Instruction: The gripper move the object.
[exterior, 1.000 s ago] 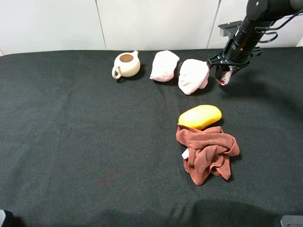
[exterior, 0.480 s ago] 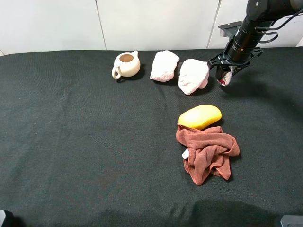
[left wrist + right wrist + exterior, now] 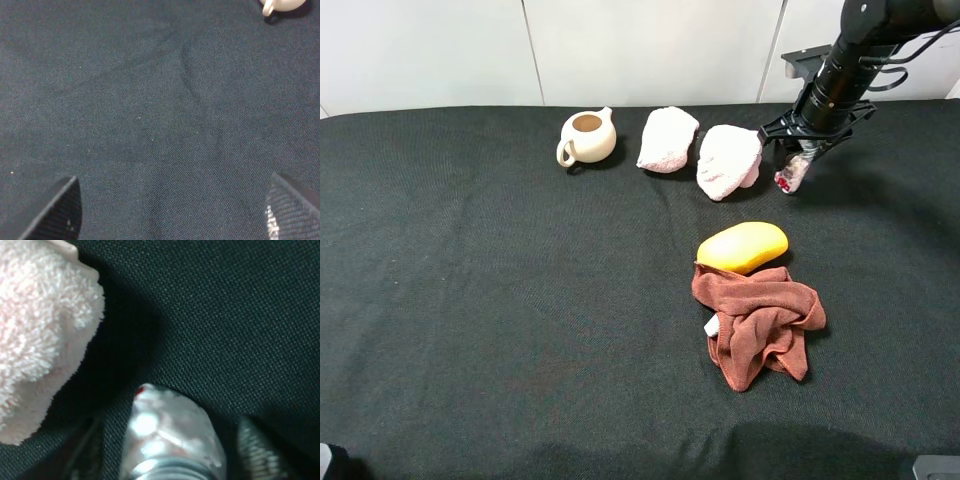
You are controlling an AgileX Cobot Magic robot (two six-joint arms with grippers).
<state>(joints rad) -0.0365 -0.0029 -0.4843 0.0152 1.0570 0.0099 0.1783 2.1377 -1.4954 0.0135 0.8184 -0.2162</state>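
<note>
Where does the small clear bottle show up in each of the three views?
Exterior high: the bottle is at the far right, under the right gripper, beside the pink towel.
Left wrist: not in it.
Right wrist: the bottle fills the near foreground.
Shared landmark: the pink towel.

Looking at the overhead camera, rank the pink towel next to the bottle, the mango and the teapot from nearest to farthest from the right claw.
From the right claw:
1. Pink towel, just beside it toward the middle.
2. Mango, nearer the front edge.
3. Teapot, far along the back row, on the left.
</note>
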